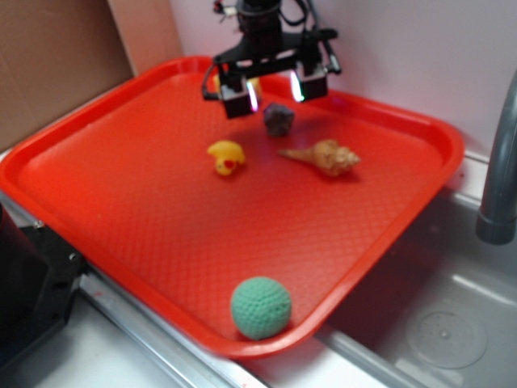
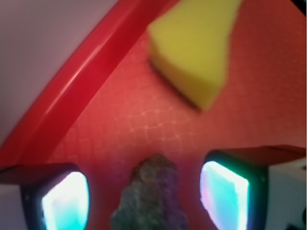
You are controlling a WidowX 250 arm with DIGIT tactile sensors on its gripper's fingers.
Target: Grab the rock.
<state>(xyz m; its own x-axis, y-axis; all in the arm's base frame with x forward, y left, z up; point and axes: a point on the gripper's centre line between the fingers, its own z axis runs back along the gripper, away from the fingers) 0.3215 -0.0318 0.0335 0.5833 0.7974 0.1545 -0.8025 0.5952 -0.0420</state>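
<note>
- Red plastic tray (image 1: 97,153) is holding everything you are working with, and it is sitting beside a grey sink (image 1: 452,323).
- Scanning from the left in the exterior view, you are passing a small yellow toy (image 1: 227,157), then the rock (image 1: 279,119), then the tan seashell (image 1: 326,156); the green ball (image 1: 260,307) is lying well apart at the near rim.
- Your gripper (image 1: 275,87) is hovering just above the rock at the far side of the tray, with its jaws spread wide and gripping nothing.
- In the wrist view the rock (image 2: 151,199) is sitting between the two lit fingers (image 2: 64,203), apart from both, with the yellow sponge (image 2: 192,48) lying beyond it.
- By my judgement, you are finishing the approach and alignment; descending, closing and lifting are remaining.
</note>
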